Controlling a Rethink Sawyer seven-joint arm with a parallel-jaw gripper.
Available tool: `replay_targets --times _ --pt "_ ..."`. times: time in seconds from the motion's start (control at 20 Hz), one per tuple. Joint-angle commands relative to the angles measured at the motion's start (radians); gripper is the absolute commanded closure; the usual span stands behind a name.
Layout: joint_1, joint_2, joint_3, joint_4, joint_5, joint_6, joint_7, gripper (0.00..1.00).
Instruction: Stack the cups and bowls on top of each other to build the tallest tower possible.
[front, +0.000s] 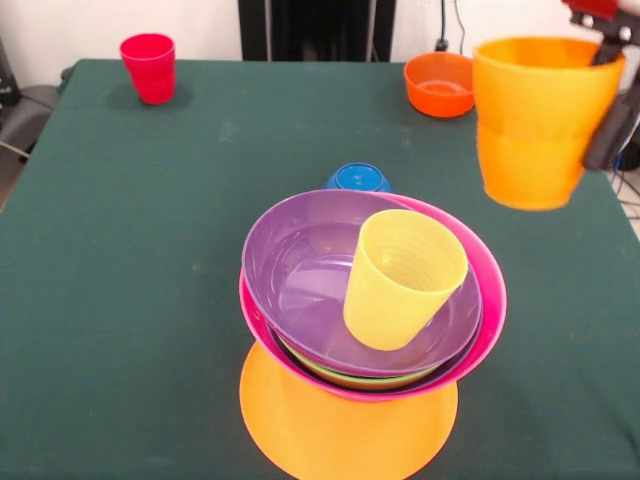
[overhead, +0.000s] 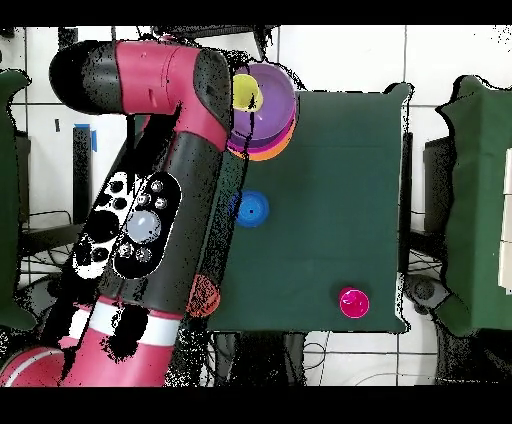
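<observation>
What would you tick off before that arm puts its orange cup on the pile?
1. Orange cup held in the gripper: ok, it hangs off the table.
2. Grip strength: cannot tell.
3. Yellow cup upright: not ok, it leans in the purple bowl.
4. Tower level: not ok, the bowls tilt on the orange base.
5. Red cup, blue bowl, red-orange bowl stacked: not ok.

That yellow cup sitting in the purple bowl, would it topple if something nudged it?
Probably. The yellow cup leans on the purple bowl's curved, glossy inside rather than standing flat, so it would likely slide or tip. It looks like thin plastic, so probably light and stiff.
</observation>
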Motion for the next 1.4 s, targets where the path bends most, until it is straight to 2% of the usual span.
replay_targets --times 0.05,0.75,1.1,1.4 --pt "-0.044 0.091 0.057 -0.050 0.004 0.062 0.193 1.00" --pt "-0.054 0.098 0.064 -0.010 -0.004 0.005 0.171 1.00" --pt "-0.054 0.115 0.116 0.052 0.005 -0.062 0.173 1.00" --pt "-0.041 0.094 0.123 0.106 0.003 -0.070 0.174 1.00"
